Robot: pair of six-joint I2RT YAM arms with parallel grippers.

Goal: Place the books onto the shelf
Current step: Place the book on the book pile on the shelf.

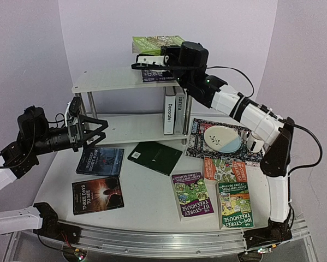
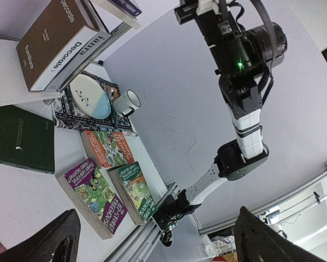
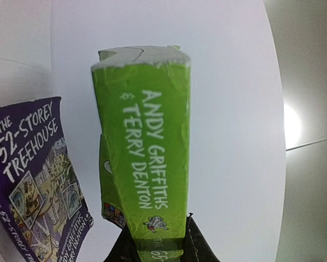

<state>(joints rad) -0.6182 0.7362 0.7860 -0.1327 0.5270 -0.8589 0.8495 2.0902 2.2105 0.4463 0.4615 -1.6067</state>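
Right wrist view: right gripper (image 3: pixel 158 243) clamps a green book (image 3: pixel 144 158) jutting ahead of its fingers, the shelf (image 1: pixel 111 82) beneath the hand; best lowered flat beside the purple book (image 3: pixel 37 174) before release, left gripper (image 1: pixel 92 131) spread wide.

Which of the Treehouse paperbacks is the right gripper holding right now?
The lime-green one, spine reading Andy Griffiths & Terry Denton, clamped in the right gripper above the shelf. The purple 52-Storey lies on the top board, ungripped.
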